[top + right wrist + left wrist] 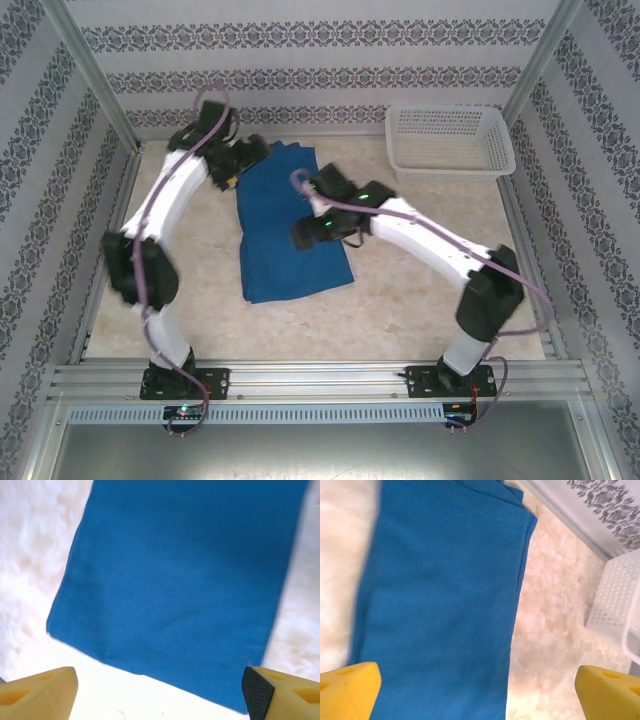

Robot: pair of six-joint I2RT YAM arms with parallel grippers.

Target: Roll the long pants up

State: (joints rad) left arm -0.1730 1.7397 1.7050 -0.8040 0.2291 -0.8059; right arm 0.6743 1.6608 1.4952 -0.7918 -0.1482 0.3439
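Observation:
The long pants lie flat on the table as a folded royal-blue strip running from the back toward the front. My left gripper hovers at their far left corner. In the left wrist view it stands open, its yellow fingers wide apart above the blue cloth and bare table. My right gripper hangs over the pants' right side. It is open too, with its fingers apart and nothing between them. The pants' near hem lies just beyond them.
A white perforated basket stands at the back right, and its corner shows in the left wrist view. Patterned walls and metal posts close in the table on three sides. A metal rail runs along the front.

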